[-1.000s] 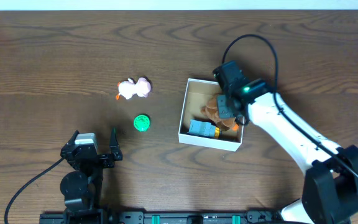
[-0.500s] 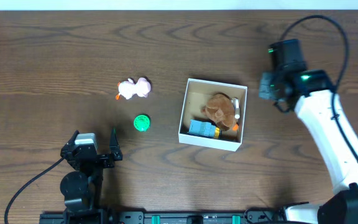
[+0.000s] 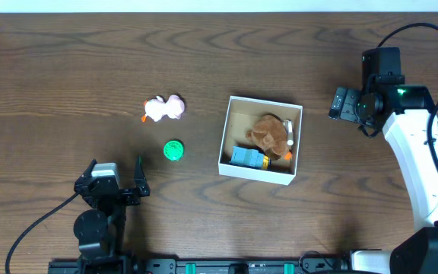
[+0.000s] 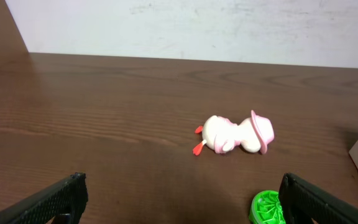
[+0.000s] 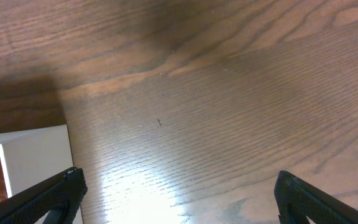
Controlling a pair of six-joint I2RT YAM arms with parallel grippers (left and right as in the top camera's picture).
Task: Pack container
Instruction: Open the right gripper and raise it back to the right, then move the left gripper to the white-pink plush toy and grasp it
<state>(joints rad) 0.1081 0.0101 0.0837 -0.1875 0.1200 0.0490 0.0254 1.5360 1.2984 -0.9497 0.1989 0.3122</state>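
On the tabletop, right of centre, stands the container (image 3: 255,174), a shallow square box with white walls. Only the overhead view looks fully inside it: a brown plush animal (image 3: 269,133) lies there, touching a blue block (image 3: 243,157). The right wrist view catches just one white corner of the box and a bit of the plush inside. The right tool (image 3: 346,104) hangs to the right of the box, apart from it, its fingers spread wide over bare wood with nothing between them. The left tool (image 3: 115,173) sits at the near edge, also spread and empty. Its wrist view shows the pink toy figure (image 4: 234,134) lying on its side, orange feet visible, and near it a green ribbed disc (image 4: 267,208).
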